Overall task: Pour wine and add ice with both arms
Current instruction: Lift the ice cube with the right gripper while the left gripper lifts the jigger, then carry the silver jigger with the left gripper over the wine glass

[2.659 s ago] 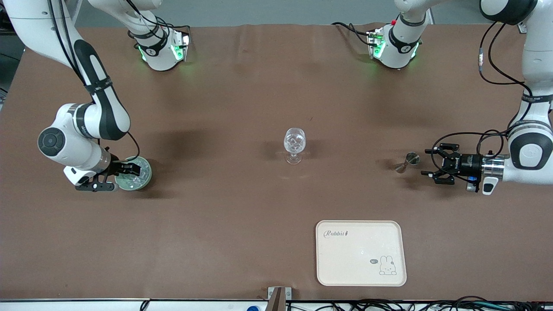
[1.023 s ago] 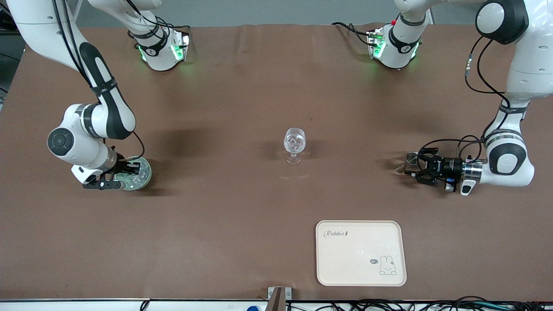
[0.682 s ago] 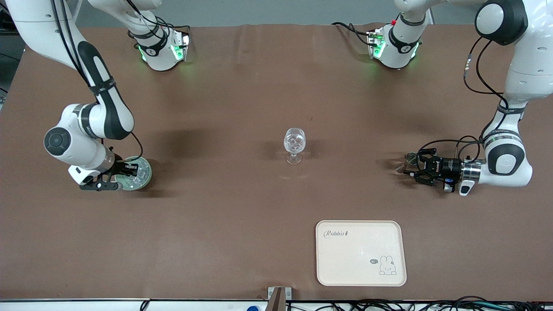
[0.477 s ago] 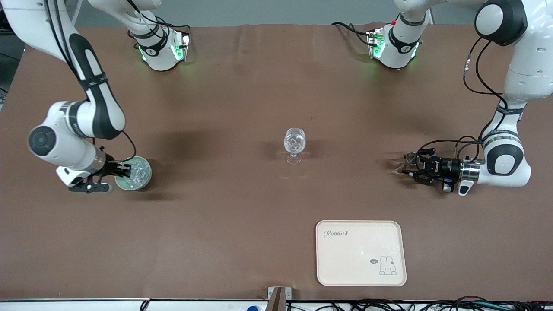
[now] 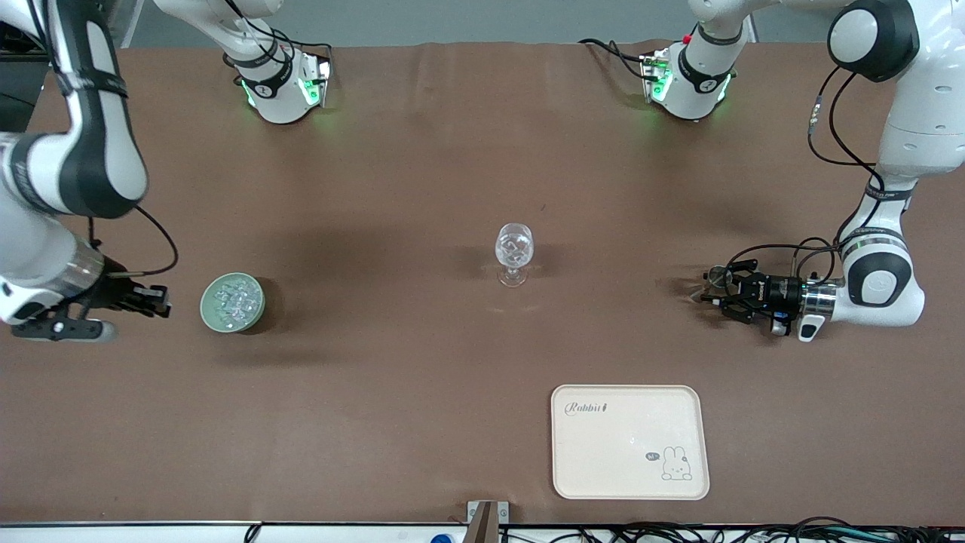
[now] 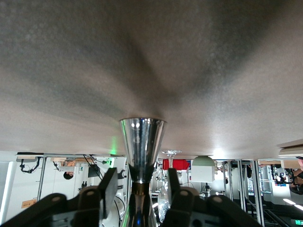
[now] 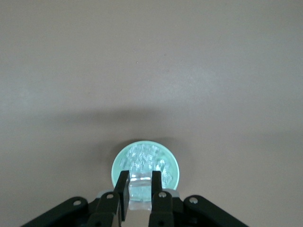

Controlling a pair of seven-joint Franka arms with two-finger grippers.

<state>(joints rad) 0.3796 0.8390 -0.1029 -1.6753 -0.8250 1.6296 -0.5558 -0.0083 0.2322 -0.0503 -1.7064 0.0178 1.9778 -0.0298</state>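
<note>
- Well toward the right arm's end of the brown table point(image 5: 392, 377) stands a round pale green bowl point(image 5: 232, 302). It is upright and holds a heap of small clear glassy ice chunks point(image 5: 234, 300) that covers most of its inside.
- Over the table just beside that bowl, on the side toward the right arm's end, hangs the right gripper point(image 5: 157, 301). In the right wrist view its two black fingers point(image 7: 124, 189) are closed on a single clear ice chunk point(image 7: 140, 194), with the bowl below them.
- Near the middle of the table stands a clear stemmed wine glass point(image 5: 513, 255), upright and well apart from the bowl. Glittering glassy shapes show inside its cup, and I cannot tell whether any liquid is in it.
- Toward the left arm's end, a silver double-cone metal jigger point(image 6: 142, 142) stands upright on the table, about as far from the front camera as the bowl.
- At table height, the left gripper point(image 5: 715, 290) reaches sideways to the jigger. Its fingers point(image 6: 110, 189) stand apart, one on each side of the jigger's narrow waist, and a gap shows between each finger and the metal.
- What the jigger holds cannot be told, since its upper cup shows too small in the front view.
- Nearer to the front camera than the glass and the jigger lies a cream rectangular plastic tray point(image 5: 626, 452), flat on the table, printed with the word Rabbit and a small rabbit drawing.
</note>
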